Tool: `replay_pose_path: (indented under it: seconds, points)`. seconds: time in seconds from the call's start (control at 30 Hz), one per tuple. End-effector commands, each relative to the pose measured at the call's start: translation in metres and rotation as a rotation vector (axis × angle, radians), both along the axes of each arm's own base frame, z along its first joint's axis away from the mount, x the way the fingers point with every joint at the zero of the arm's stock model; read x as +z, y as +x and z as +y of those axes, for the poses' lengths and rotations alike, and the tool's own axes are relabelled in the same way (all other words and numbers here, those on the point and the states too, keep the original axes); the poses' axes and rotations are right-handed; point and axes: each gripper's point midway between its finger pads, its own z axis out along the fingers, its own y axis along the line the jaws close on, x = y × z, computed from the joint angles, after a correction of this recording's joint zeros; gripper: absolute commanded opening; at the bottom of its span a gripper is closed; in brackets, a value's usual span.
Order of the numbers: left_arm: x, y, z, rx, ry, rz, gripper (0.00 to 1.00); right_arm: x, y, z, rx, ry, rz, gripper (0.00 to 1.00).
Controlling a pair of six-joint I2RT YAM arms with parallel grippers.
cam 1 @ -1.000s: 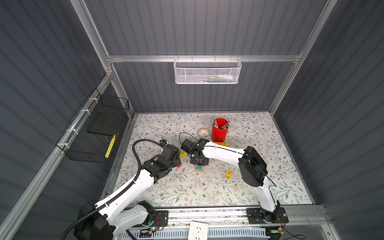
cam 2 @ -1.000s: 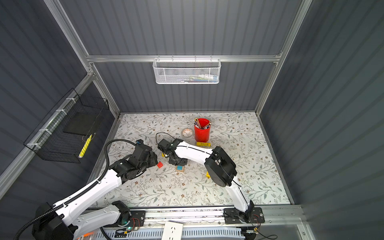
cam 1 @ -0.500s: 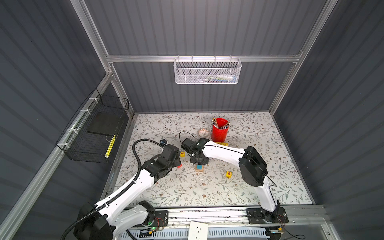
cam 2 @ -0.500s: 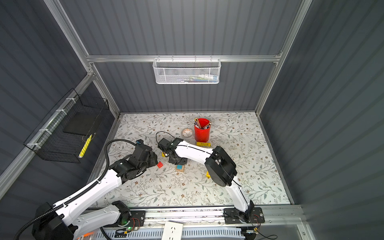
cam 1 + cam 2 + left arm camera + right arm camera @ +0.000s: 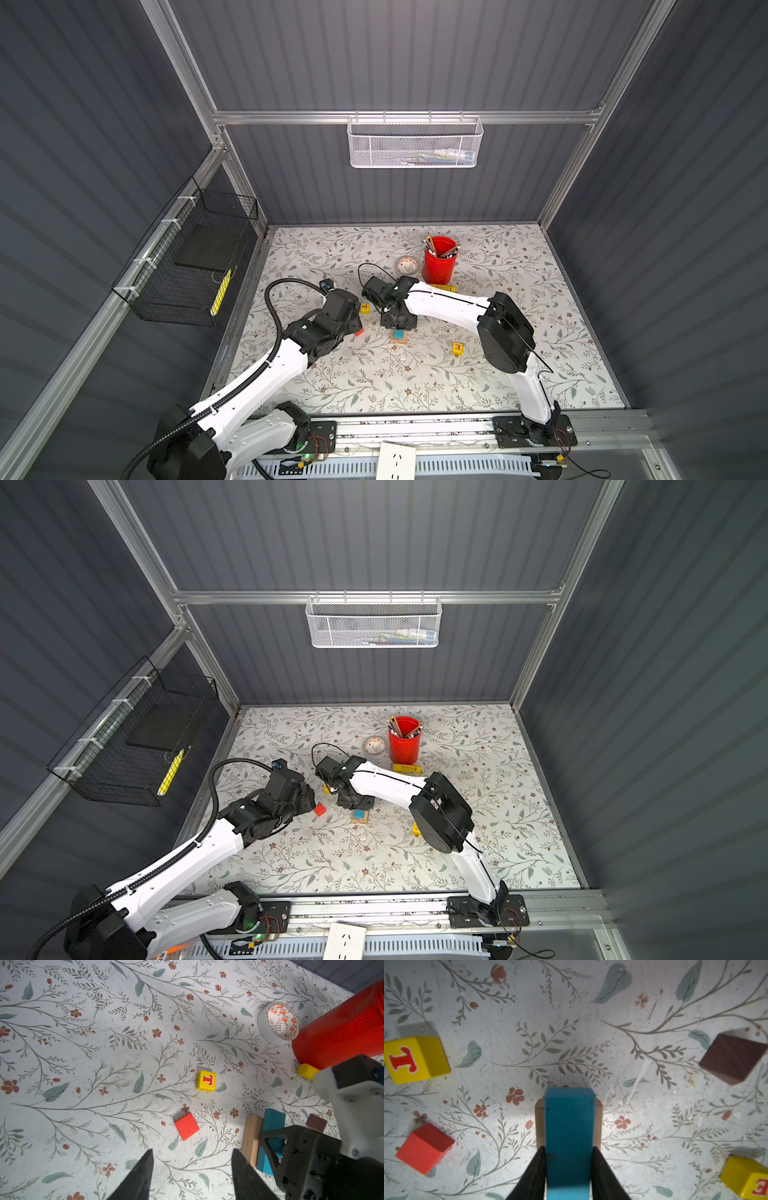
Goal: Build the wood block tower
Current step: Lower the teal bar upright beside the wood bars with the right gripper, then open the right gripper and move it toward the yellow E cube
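on floral tabletop (image 5: 374, 374), near red cup (image 5: 438, 266): teal bar (image 5: 569, 1122) lying along tan bars (image 5: 539, 1122), jaws of right gripper (image 5: 568, 1148) hugging its sides, clamped or slack cannot tell. ease open gently, lift straight up. left gripper (image 5: 192, 1150) half-spread, empty, farther from cup.

Top views overhead, wrist views close, roughly downward, sharing red cube (image 5: 186, 1126)

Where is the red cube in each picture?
In a top view: red cube half hidden by the left arm.
In a top view: red cube clear beside that arm.
Left wrist: red cube ahead of the open left hand.
Right wrist: red cube near the frame's edge.
Shared landmark: yellow T block, its neighbour in every view.
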Motion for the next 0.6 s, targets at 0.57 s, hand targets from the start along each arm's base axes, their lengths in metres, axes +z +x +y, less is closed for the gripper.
replay_pose_path:
  seconds: [0.57]
  points:
    - [0.021,0.000,-0.001,-0.027,-0.002,-0.013,0.61,0.070,-0.002,-0.031,0.056,0.032,-0.141,0.51]
